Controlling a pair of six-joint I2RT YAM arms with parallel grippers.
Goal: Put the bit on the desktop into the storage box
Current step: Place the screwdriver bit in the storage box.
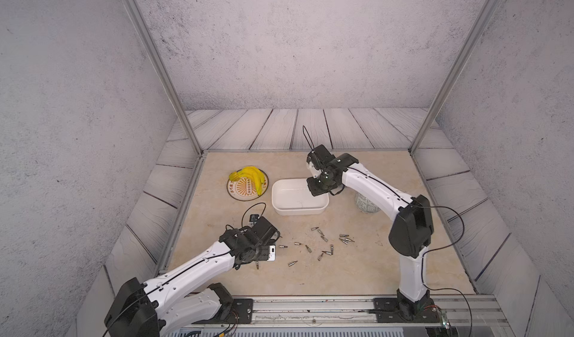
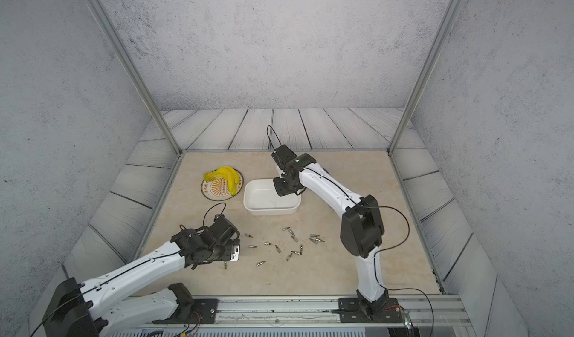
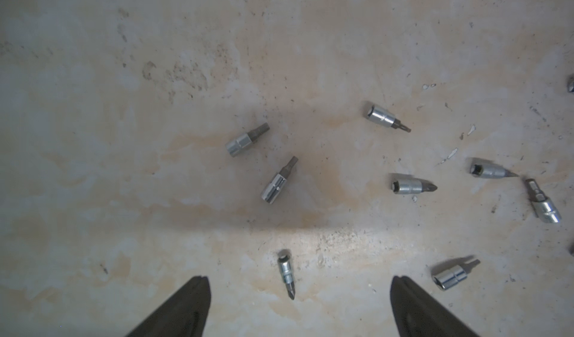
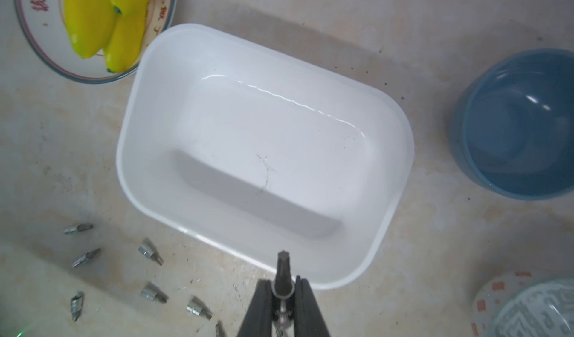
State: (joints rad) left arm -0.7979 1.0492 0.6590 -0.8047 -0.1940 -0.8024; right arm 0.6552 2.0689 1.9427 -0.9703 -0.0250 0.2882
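In both top views the desktop (image 1: 357,273) carries the box (image 1: 298,210) near its middle, with loose bits (image 1: 323,242) scattered nearer the camera, too small to tell apart. The right arm (image 1: 372,186) reaches over the box's right end, its wrist covering whatever hangs beneath. The left arm (image 1: 198,267) lies low at the near left beside the bits, its wrist masking the jaws. A plate (image 1: 239,195) with bananas (image 1: 251,175) sits just left of the box; a patterned bowl (image 1: 366,208) is half hidden behind the right arm. In the left wrist view the left gripper (image 3: 298,279) stands wide apart, only its dark tips in frame, and a small bit (image 3: 287,275) lies on the desktop between them, touching neither; seven more lie beyond, and two are cut by the frame edge. In the right wrist view the right gripper (image 4: 282,285) is clamped on the held bit (image 4: 283,265), whose tip shows against the box's near rim, its base buried between the jaws. The blue bowl (image 4: 521,127), patterned bowl and plate are cut off at the edges, and the loose bits there are blurred.
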